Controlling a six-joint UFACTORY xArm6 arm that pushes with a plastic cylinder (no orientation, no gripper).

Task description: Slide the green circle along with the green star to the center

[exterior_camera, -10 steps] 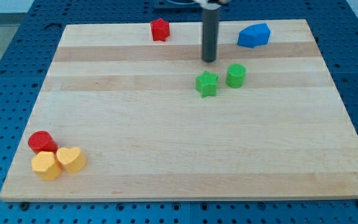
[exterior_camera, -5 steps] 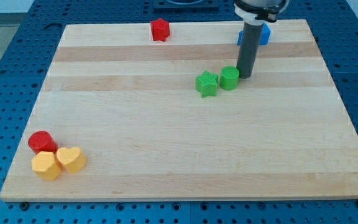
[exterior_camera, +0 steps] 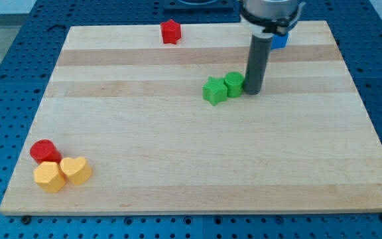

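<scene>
Green circle point(exterior_camera: 233, 84): touching your tip point(exterior_camera: 253, 92) on the view's left side. Green star point(exterior_camera: 213, 91): pressed against the circle, further left of the tip. Tip: a bare rod, nothing clamped. Blue block point(exterior_camera: 280, 40): beyond the rod, partly hidden.

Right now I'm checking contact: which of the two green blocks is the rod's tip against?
The green circle; my tip sits at its right side, while the green star lies beyond it, leftward.
</scene>
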